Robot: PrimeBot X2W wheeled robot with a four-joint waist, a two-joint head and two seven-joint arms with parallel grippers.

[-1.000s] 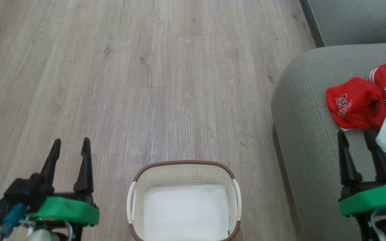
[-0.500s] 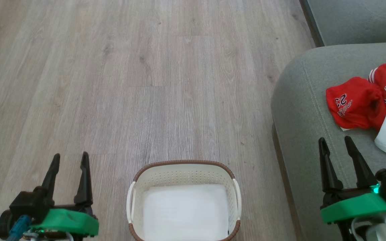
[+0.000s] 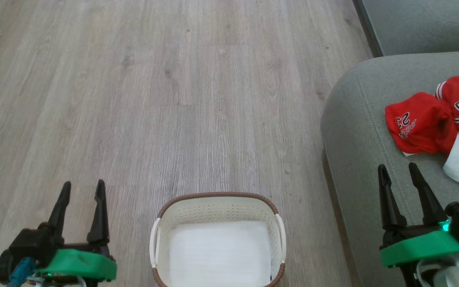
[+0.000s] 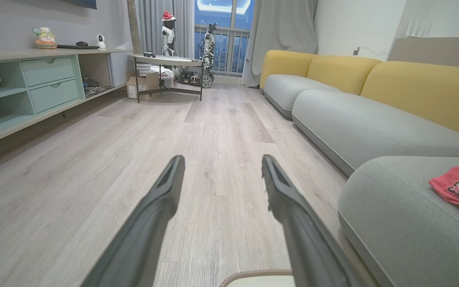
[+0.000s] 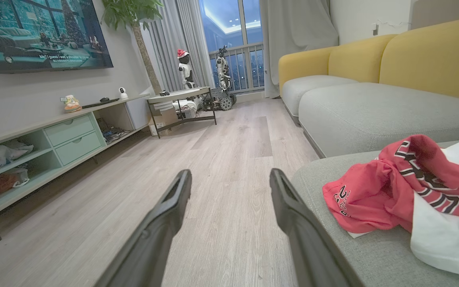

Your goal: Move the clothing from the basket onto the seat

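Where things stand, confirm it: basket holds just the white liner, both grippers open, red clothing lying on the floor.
Wrong on one point: the clothing lies on the seat, not the floor; the head view shows it. The basket does hold just the white liner, and the left gripper and right gripper are open.

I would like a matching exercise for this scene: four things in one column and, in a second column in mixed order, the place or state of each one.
1 clothing
2 basket
3 left tool
4 right tool

a open, at the seat edge
b on the floor, white liner sheet inside
c lying on the seat
d open, over the floor

Pairs: 1-c, 2-b, 3-d, 4-a
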